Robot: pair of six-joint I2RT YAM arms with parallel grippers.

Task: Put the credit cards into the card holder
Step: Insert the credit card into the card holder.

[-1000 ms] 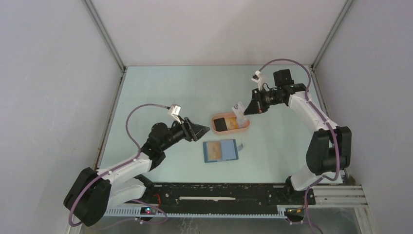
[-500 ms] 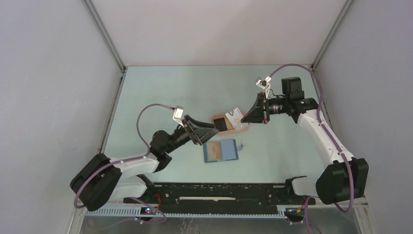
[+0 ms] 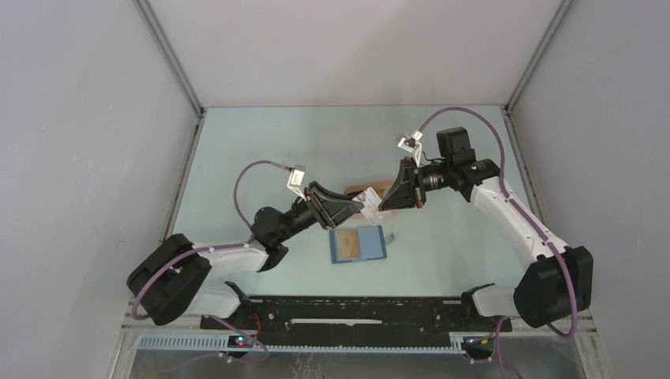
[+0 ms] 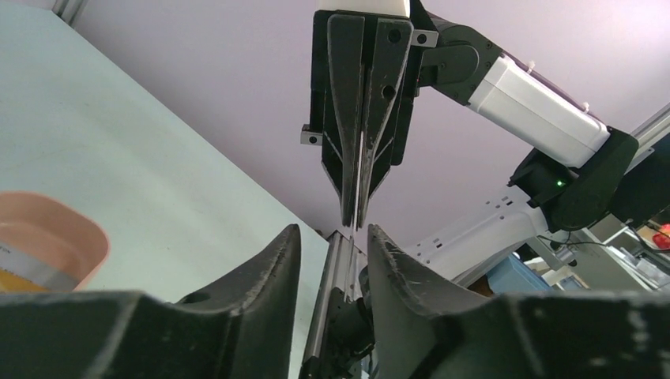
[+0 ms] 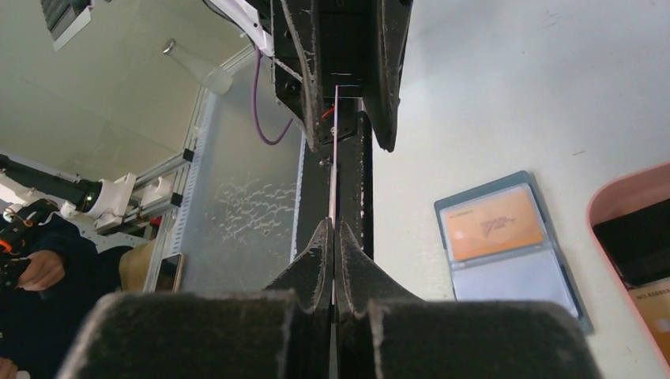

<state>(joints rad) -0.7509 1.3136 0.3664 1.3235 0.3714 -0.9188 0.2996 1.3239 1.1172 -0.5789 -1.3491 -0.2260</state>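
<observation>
My right gripper (image 3: 382, 202) is shut on a pale credit card (image 3: 370, 195) and holds it in the air above the table. In the right wrist view the card (image 5: 335, 158) shows edge-on, sticking out from the pinched fingertips. My left gripper (image 3: 359, 208) is open and faces the right one; the card's free end lies between its fingers (image 4: 292, 260) without touching them. The blue card holder (image 3: 358, 243) lies open and flat below, with an orange card (image 5: 494, 229) in its left slot.
The salmon-pink tray (image 5: 624, 193) sits just behind the card holder, holding a black card (image 5: 640, 253) and a yellowish card (image 5: 656, 308). The tray also shows in the left wrist view (image 4: 75, 233). The enclosure walls stand on three sides.
The right gripper lifted the pale card from the tray and carried it left. The left gripper rose and moved right until its open fingers straddle the card's free end.
</observation>
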